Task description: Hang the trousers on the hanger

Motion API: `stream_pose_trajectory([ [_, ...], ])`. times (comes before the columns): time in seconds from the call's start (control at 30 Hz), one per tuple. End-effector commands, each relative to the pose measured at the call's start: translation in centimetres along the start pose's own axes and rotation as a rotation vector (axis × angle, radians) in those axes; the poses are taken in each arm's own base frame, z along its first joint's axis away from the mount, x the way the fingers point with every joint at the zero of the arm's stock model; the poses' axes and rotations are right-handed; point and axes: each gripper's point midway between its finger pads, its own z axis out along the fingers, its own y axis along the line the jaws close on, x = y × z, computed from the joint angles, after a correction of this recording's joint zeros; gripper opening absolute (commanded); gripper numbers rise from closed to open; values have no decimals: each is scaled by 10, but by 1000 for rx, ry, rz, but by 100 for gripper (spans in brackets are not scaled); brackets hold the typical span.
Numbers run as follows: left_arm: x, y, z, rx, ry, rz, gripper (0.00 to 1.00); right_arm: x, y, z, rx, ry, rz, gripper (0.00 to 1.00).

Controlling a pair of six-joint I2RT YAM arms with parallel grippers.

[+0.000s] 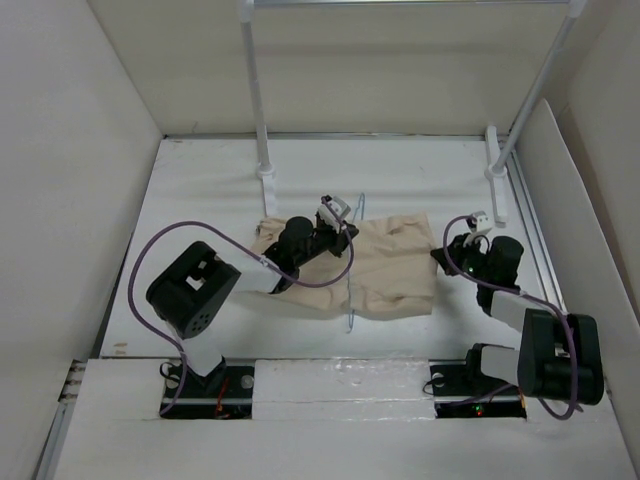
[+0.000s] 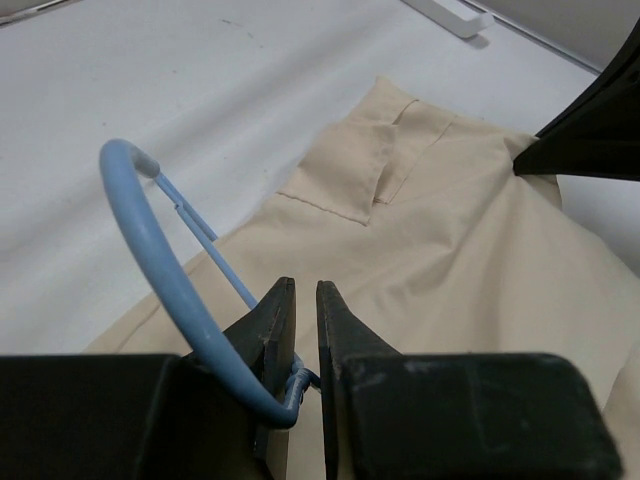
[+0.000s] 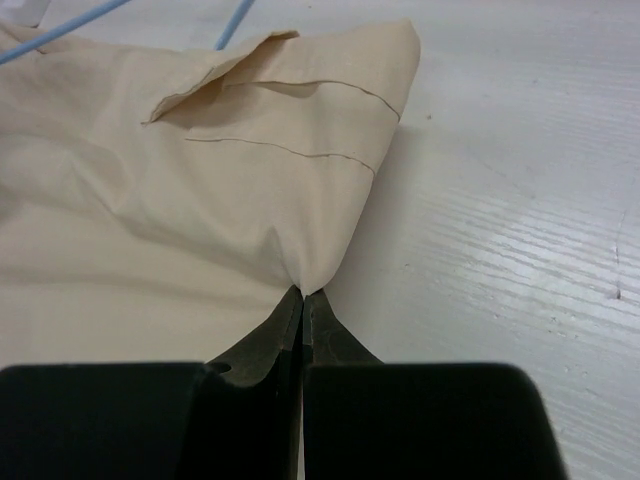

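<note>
Top external: trousers (image 1: pixel 392 265) lie flat and wrinkled on the white table (image 1: pixel 200 190), mid-table, between the two arms and in front of the white rack poles (image 1: pixel 256 90). Left arm reaches over the left part of the cloth. Right arm comes in low at its right edge.

Left wrist: left gripper (image 2: pixel 305 285) jaws are nearly together, with only a thin slit between the fingers (image 2: pixel 272 325). The twisted neck of the hanger (image 2: pixel 147 255) sits in that slit, so the gripper is clamped on the wire. The blue hook loops up and round to the left of the fingers. A straight run of wire leads away over the table towards the cloth edge. Beige cloth with a pocket flap lies just beyond the fingertips. A dark part of the other arm shows at upper right, touching the cloth.

Right wrist: right gripper (image 3: pixel 302 292) is fully closed, pinching a small fold at the trousers' edge, cloth bunched at the tips. A hemmed, folded-over corner lies beyond. Two thin blue hanger wires show at the top left, past the cloth. Bare table to the right.
</note>
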Motion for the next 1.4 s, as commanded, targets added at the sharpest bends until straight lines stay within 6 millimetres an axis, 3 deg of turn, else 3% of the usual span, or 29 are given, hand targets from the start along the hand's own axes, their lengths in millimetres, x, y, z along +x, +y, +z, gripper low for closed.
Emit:
stream_pose_trajectory([
  [0.0,-17,3,-8,-14,-27,44,0,-11,-6,4,5,-20,-47,0],
  [0.4,-31,14,-19,-86,-29,86,0,-6,-26,3,80,7,-57,0],
  [0.77,-34,15,-23,-100,-22,98,0,1,-30,5,90,25,-41,0],
  [0.93,-60,8,-26,-82,-68,79,0,-1,-32,4,108,25,-40,0],
  [1.0,-84,4,-27,-72,-108,77,0,-5,-30,2,108,16,-49,0],
  [1.03,-85,3,-28,-70,-96,70,0,-7,-30,2,109,17,-51,3],
  [1.1,-106,-5,-29,-57,-131,73,0,-14,-26,1,101,10,-63,8],
  [1.2,-122,-9,-30,-71,-142,80,0,-30,-19,-1,93,-4,-91,32],
  [1.23,-123,-15,-29,-61,-133,81,0,-33,-9,-2,71,2,-109,45],
  [1.3,-134,-16,-30,-59,-144,74,0,-49,2,-6,59,-10,-154,58],
  [1.37,-143,-18,-32,-59,-150,75,0,-64,11,-13,58,-28,-198,62],
])
